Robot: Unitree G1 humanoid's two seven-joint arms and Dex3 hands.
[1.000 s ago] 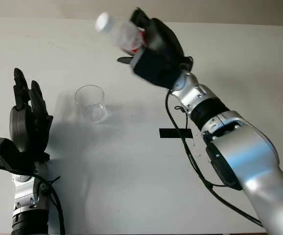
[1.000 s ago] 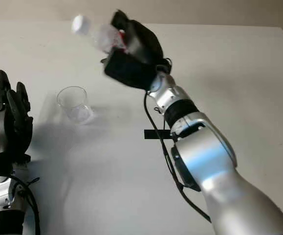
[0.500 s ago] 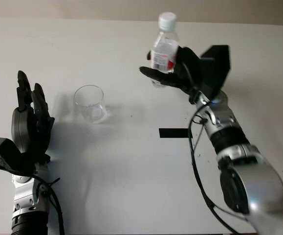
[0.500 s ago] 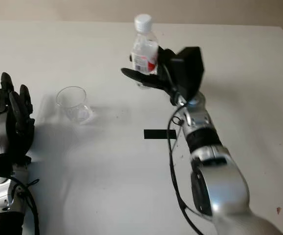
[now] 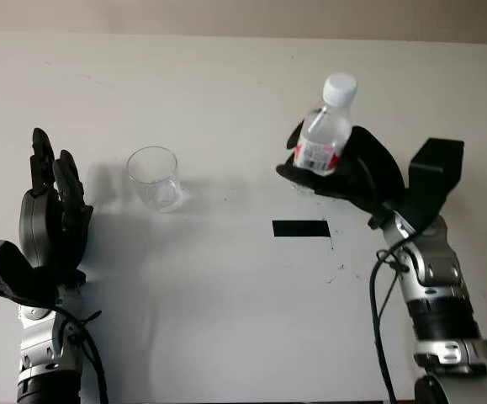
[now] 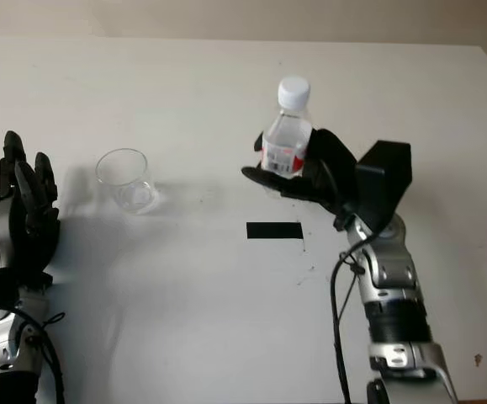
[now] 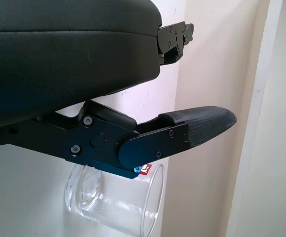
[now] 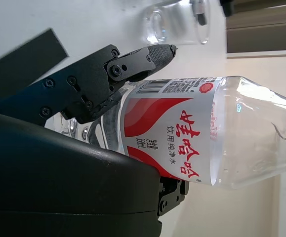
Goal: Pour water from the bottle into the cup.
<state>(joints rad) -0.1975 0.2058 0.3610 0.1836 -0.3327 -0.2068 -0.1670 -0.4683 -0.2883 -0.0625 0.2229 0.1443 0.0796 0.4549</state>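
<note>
A: Light even and bright over the white table [image 5: 226, 337]. Soft shadows spread toward the near edge and right of the glass cup [image 5: 154, 177] and beside the left hand [image 5: 50, 223].

B: Head views sharp. Wrist views: black hand shells close, slightly soft; bottle [image 8: 192, 133] label crisp, glinting.

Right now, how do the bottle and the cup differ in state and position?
The bottle has a white cap and a red label, and the right hand holds it upright; the cup is open-topped, has a small red label and stands alone on the table, nearer the open left hand. Both are clear.
</note>
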